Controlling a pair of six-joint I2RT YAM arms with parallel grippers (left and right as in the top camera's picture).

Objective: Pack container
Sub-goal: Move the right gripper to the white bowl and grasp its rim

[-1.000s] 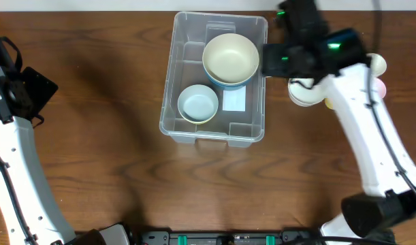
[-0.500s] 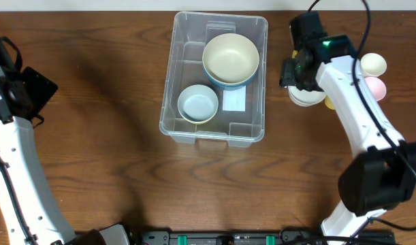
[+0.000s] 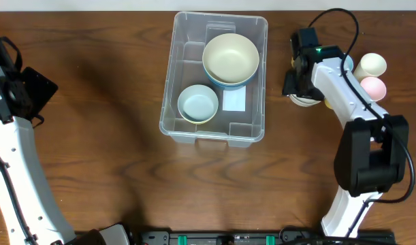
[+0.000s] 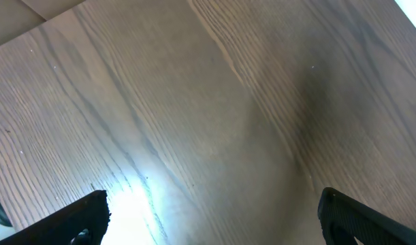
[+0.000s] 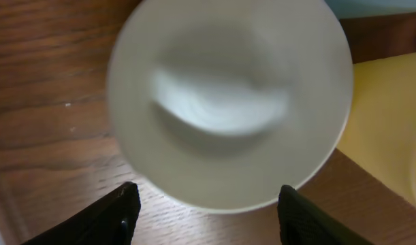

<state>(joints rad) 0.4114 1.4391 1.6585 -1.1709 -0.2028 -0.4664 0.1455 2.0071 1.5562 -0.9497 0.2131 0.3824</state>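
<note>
Here the right tool (image 5: 211, 218), half-spread and empty, hangs over a white bowl (image 5: 228, 102) near the worktop's (image 3: 92, 136) right edge, right of the far-centre container (image 3: 221, 15); closing off-centre could flip it; left tool (image 4: 221, 218) gapes wide.

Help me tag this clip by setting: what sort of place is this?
Most likely a robotics lab bench rather than a kitchen: a white left arm and right arm flank a wooden table, where a clear container holds a cream bowl and a small bowl.
</note>
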